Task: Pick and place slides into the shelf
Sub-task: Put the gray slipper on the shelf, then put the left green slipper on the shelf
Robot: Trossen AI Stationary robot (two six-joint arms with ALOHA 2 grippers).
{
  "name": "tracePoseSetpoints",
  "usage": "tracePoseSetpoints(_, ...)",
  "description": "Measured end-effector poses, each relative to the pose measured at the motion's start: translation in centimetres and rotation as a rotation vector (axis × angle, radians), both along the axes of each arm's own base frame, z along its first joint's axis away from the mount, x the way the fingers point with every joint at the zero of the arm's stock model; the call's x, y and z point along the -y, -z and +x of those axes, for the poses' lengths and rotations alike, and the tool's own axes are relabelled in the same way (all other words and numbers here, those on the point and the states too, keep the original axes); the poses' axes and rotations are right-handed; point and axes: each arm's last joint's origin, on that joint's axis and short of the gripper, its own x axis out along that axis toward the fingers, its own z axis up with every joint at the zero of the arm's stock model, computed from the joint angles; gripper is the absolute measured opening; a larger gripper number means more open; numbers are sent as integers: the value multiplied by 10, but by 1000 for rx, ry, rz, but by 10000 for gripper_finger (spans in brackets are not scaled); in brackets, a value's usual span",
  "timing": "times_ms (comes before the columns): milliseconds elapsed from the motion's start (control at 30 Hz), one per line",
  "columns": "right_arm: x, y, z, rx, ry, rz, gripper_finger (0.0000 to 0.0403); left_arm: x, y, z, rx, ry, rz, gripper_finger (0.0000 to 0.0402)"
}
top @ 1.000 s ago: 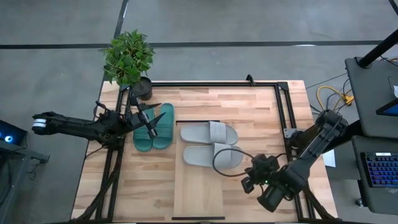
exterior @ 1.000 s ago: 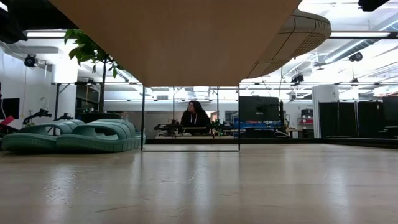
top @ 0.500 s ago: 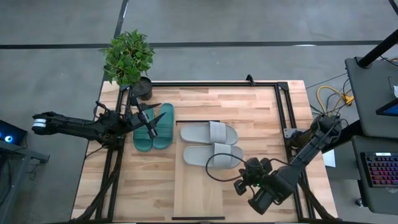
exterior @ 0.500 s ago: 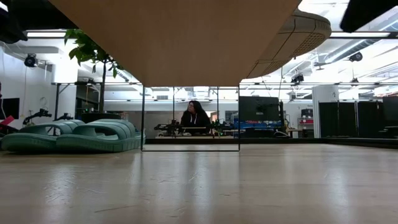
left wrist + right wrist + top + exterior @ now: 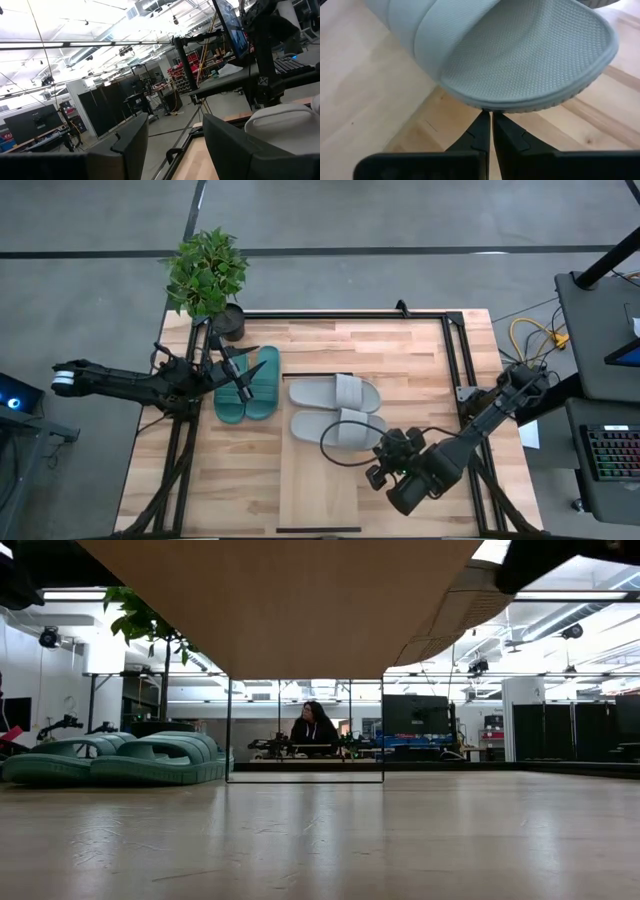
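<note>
Two light grey slides lie side by side on the pale wood shelf [image 5: 318,480]: the far one [image 5: 337,393] and the near one [image 5: 338,430]. The teal-green pair [image 5: 245,388] rests on the tabletop left of the shelf and also shows in the low view [image 5: 110,760]. My right gripper [image 5: 378,460] is shut and sits at the near grey slide's right end [image 5: 520,65], its fingertips [image 5: 487,120] right under the rim. My left gripper [image 5: 240,373] stands open over the teal pair; its wrist view shows a grey slide [image 5: 285,120] beyond its fingers. My right gripper points its shut fingertips [image 5: 485,117] at the rim of the near grey slide's right end [image 5: 490,106], slanting in from the table's near right. I cannot tell whether they touch it. The slide lies flat on the shelf.
A potted plant [image 5: 208,275] stands at the table's far left corner. A black tube frame [image 5: 455,360] runs along the far and right edges. The shelf's underside [image 5: 290,600] hangs over the low view. A person [image 5: 313,728] sits in the room behind.
My right arm has moved a little toward the table's left, bringing its gripper closer to the near grey slide's right end. In the low view its dark body has come in at the top right.
</note>
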Motion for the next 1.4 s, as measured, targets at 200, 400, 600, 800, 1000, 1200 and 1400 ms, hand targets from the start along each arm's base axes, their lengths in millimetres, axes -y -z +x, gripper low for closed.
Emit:
tracePoseSetpoints(200, 2, 0, 2, -2, -7, -7, 11, 0, 0, 0, -1, 0, 0, 173)
tracePoseSetpoints(400, -5, 0, -3, -1, -3, 36, 11, 0, 1, 0, -2, 0, 0, 173)
tracePoseSetpoints(600, -15, -4, -14, 18, -22, 69, 11, 0, 1, 0, -2, 0, 0, 173)
tracePoseSetpoints(800, -19, -22, -30, 131, -79, -25, 11, 0, 1, 0, -2, 4, 1, 173)
tracePoseSetpoints(1000, -31, -46, -59, 293, -238, -312, 10, 3, 0, 1, 65, 181, -147, 173)
tracePoseSetpoints(1200, -47, -48, -76, 324, -374, -489, 9, 8, -5, 1, 99, 369, -224, 173)
tracePoseSetpoints(1400, -59, -46, -75, 304, -509, -522, 9, 11, -8, 2, 107, 508, -271, 173)
